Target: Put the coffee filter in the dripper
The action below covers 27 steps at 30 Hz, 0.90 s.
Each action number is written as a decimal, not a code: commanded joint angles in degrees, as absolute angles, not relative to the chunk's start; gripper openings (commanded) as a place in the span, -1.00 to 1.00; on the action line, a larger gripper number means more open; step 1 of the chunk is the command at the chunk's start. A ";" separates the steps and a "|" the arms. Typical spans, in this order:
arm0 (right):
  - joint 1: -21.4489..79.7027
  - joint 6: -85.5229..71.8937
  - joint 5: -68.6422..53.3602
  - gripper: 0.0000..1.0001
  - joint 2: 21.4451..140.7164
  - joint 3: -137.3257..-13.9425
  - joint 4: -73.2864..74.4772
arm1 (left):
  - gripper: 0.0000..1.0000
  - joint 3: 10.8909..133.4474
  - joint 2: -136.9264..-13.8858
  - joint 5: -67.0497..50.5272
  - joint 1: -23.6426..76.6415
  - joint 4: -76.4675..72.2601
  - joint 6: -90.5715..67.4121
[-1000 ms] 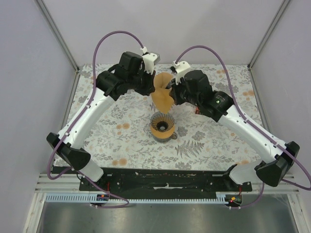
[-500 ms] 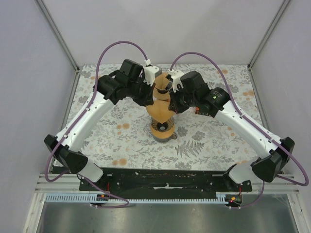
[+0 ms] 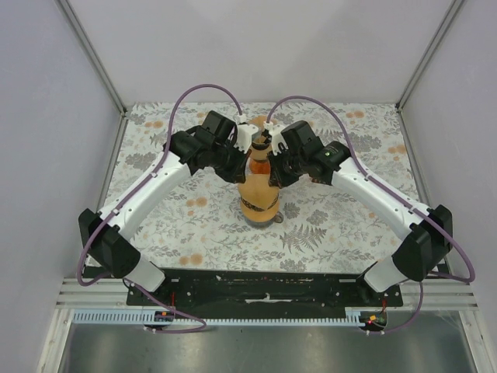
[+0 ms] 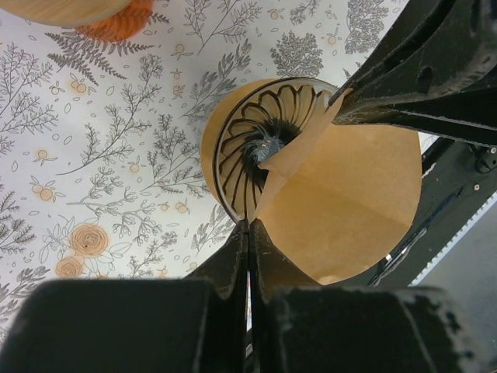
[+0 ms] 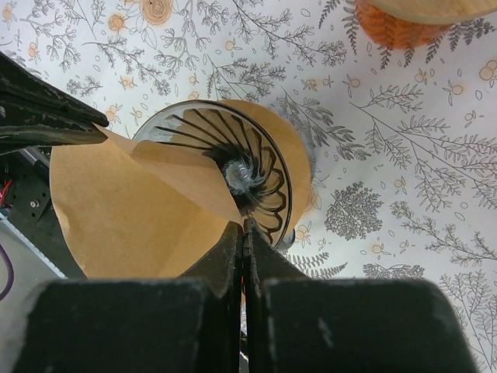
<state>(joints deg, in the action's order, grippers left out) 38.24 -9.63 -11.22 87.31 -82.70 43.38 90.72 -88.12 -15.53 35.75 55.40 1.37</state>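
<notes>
A brown paper coffee filter [image 3: 258, 194] hangs between both grippers, directly over the dripper [image 3: 272, 221], which it mostly hides from above. The dripper is clear glass with black ribs and shows in the left wrist view [image 4: 252, 148] and the right wrist view [image 5: 248, 167]. My left gripper [image 3: 247, 155] is shut on one edge of the filter [image 4: 342, 210]. My right gripper [image 3: 272, 159] is shut on the opposite edge [image 5: 124, 202]. The filter overlaps half of the dripper's mouth. I cannot tell whether it rests inside.
An orange ribbed object with a tan top stands on the floral tablecloth just behind the dripper, seen in the left wrist view [image 4: 116, 19] and the right wrist view [image 5: 392, 23]. The black base rail [image 3: 256, 284] runs along the near edge.
Both grippers have come down and toward the near edge with the filter between them. The filter has gone from behind and above the dripper to covering it.
</notes>
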 commanded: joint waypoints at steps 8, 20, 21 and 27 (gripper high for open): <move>37.00 -9.05 -11.60 -1.00 89.12 -79.72 37.79 | -0.78 85.34 -86.75 -15.29 35.42 47.38 4.39; 37.00 -8.00 -13.27 -1.00 89.82 -78.84 36.65 | 0.21 83.24 -87.36 -16.08 35.24 41.75 3.61; 37.00 -7.91 -13.71 -1.00 90.00 -78.92 36.56 | 0.24 82.97 -87.45 -16.78 35.16 41.14 3.60; 37.00 -8.00 -14.59 -1.00 90.35 -78.84 35.86 | 0.32 80.42 -88.86 -19.25 34.72 38.76 3.08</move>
<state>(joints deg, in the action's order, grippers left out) 37.17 -8.73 -13.30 90.11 -78.87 38.09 81.82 -88.18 -16.75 35.29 42.54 2.98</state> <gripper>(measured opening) 0.005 0.660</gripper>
